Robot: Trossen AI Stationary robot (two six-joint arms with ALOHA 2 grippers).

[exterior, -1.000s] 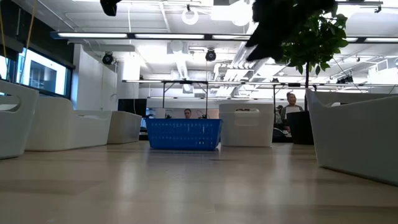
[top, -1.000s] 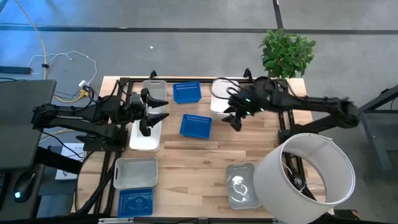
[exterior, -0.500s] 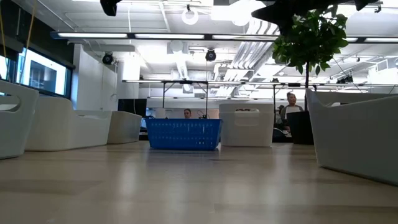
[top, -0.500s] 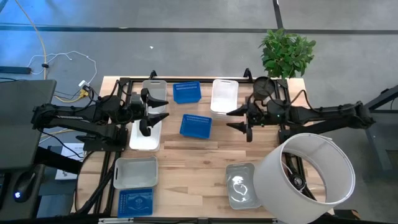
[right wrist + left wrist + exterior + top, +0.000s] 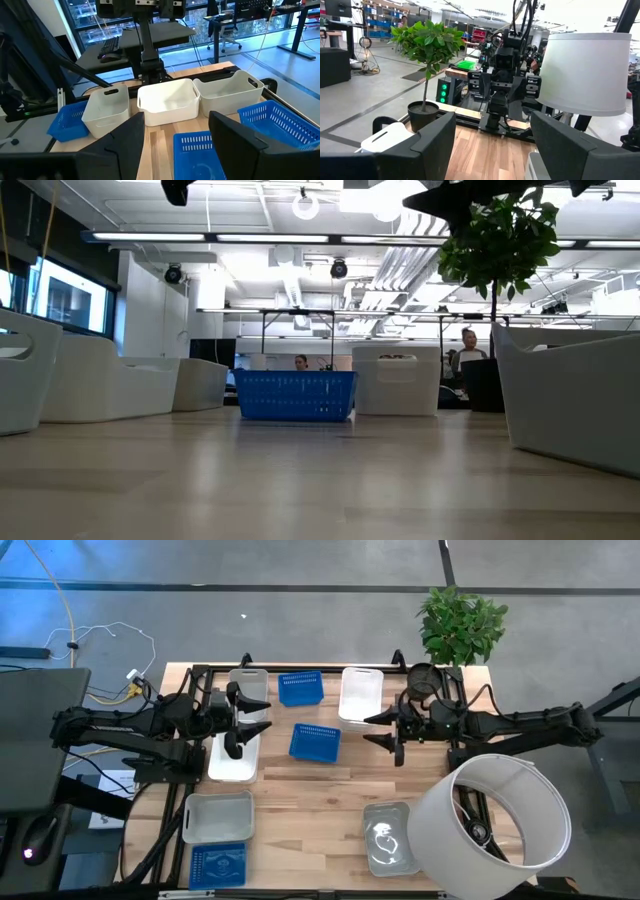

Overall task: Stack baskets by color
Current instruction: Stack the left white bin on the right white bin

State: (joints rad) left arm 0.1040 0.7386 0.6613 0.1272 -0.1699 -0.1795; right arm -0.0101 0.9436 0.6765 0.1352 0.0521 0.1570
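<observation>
High view: both arms hover over the surface (image 5: 320,790), left gripper (image 5: 250,729) spread above a white basket (image 5: 235,755), right gripper (image 5: 385,730) spread beside the middle blue basket (image 5: 315,741).

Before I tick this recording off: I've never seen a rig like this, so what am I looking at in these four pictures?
Two dark robot arms work at a wooden table. One picture looks straight down, one looks level across the tabletop, and two come from cameras on the arms' wrists. The left gripper hovers over a white basket; the right gripper hangs beside another white basket. Both have their jaws open and hold nothing. Blue baskets lie around: one in the middle, one at the far edge, one at the near left corner. There is also a grey basket, a clear one, a big white cylinder and a potted plant.
</observation>
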